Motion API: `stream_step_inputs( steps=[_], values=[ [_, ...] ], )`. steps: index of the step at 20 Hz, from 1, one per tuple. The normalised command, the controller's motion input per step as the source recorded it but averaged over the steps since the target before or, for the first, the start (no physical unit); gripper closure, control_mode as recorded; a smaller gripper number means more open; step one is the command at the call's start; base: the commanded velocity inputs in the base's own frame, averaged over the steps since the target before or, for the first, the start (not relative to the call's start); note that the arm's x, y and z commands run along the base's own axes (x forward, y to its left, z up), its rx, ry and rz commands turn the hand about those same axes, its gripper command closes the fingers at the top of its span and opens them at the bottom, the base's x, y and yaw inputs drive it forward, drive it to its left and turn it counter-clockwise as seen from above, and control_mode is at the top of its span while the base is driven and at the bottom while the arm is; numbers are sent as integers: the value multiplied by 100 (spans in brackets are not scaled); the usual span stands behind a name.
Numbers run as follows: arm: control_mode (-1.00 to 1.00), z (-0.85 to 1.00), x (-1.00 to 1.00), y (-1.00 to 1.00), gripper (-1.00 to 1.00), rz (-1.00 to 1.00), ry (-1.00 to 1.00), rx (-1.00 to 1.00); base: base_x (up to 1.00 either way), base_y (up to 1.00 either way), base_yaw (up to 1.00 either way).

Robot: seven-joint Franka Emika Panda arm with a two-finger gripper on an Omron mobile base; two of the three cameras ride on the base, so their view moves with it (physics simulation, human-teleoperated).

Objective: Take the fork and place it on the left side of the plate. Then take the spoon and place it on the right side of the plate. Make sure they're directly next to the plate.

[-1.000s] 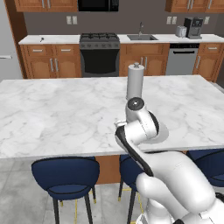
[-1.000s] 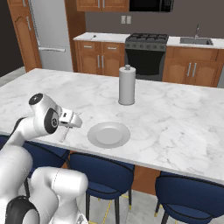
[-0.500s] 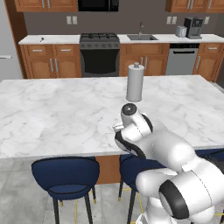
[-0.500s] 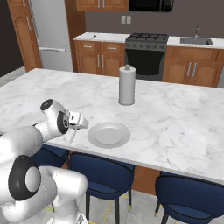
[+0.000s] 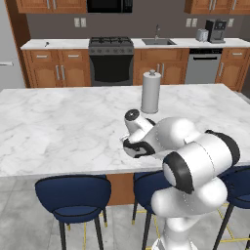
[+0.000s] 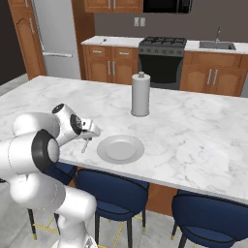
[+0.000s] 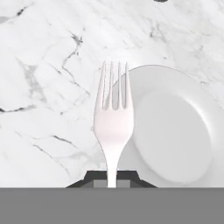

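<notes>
Pale fork (image 7: pixel 113 118) overlaps plate (image 7: pixel 175 131); neither bears writing.

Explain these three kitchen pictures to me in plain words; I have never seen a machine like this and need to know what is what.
The white jointed shape is a robot arm on a driving base, in a computer-rendered kitchen. Two pictures come from cameras on the base, behind the arm to its left and right, looking over a marble island counter. The third comes from a camera on the robot's hand, looking along its gripper.

On the counter stand a grey paper towel roll and a round pale plate. The gripper is shut on the handle of a pale fork, whose tines point away from the hand. In the hand view the fork hangs over the plate's left rim and the marble beside it; whether it touches the counter cannot be told. In the right base view, the gripper sits just left of the plate.
</notes>
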Motion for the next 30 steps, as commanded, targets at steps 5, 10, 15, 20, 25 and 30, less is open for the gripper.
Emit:
stream_step_inputs(
  steps=[5, 10, 15, 20, 25, 30],
  values=[
    [-100, -16, 30, 21, 100, -4, 15, -7, 0, 0, 0],
    [-100, -30, 42, 2, 100, -8, 5, -7, 0, 0, 0],
    [-100, -35, 42, 0, 100, -8, 0, -4, 0, 0, 0],
    [-100, -34, 21, 0, 100, -8, 0, 0, 0, 0, 0],
    [-100, -31, 23, -1, 100, -7, 0, 0, 0, 0, 0],
    [-100, -26, 22, -14, 100, -2, 0, 0, 0, 0, 0]
  ],
)
